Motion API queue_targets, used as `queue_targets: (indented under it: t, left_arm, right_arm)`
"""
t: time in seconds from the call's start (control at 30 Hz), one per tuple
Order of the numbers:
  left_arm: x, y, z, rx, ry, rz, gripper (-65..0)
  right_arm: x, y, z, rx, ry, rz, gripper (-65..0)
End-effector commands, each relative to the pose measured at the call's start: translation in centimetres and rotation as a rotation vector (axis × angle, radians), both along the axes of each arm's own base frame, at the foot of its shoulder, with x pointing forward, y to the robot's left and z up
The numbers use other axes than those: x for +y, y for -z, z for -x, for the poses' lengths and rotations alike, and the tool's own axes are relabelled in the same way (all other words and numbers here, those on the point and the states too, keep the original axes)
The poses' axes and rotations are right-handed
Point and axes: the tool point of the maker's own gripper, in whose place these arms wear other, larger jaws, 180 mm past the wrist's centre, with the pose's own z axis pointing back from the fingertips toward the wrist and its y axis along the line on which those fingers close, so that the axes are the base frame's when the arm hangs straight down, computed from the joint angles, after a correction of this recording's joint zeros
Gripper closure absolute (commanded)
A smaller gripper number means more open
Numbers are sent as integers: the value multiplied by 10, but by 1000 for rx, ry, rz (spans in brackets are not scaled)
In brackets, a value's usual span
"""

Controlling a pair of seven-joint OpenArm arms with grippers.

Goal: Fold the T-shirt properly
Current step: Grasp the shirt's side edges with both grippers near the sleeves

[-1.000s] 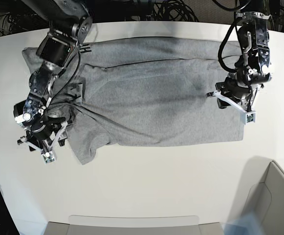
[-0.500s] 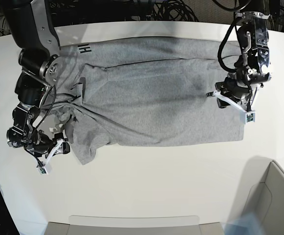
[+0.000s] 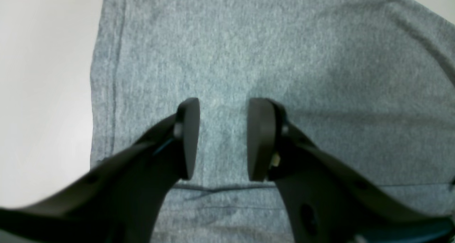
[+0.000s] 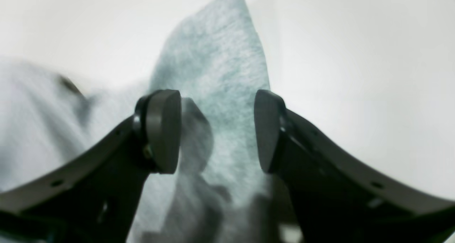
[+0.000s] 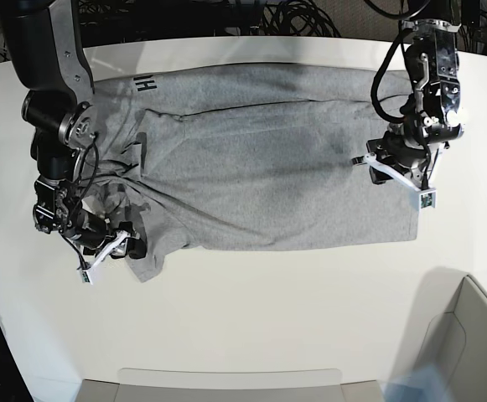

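The grey T-shirt (image 5: 268, 167) lies spread flat across the white table, with black lettering (image 5: 147, 84) showing at its far left edge. My right gripper (image 5: 105, 247) is low at the shirt's near-left corner. In the right wrist view it (image 4: 217, 129) stands open, with a pointed sleeve flap (image 4: 217, 58) lying under and beyond its fingers. My left gripper (image 5: 398, 172) hangs over the shirt's right end. In the left wrist view it (image 3: 222, 136) is part open well above the fabric (image 3: 284, 58), near the stitched hem (image 3: 110, 93), with nothing pinched between the fingers.
A grey bin (image 5: 469, 335) stands at the near right corner and a shallow tray (image 5: 226, 385) along the near edge. Black cables (image 5: 293, 17) run behind the table. Bare white tabletop (image 5: 293, 310) stretches in front of the shirt.
My right arm has swung back off the shirt's left end, uncovering the lettering. Its gripper dropped out to the left, then came in at the sleeve flap. The left arm has stayed put.
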Motion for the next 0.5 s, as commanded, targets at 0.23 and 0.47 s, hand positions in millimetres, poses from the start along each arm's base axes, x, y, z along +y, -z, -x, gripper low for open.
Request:
queue_targets:
  t: [0.23, 0.47]
  left_arm:
    - [4, -10, -6, -35, -3, -14, -233]
    - [4, -11, -7, -36, -3, -14, -233]
  right_arm:
    - [4, 25, 28, 110, -54, -34, -327]
    - [12, 35, 37, 142, -67, -50, -327]
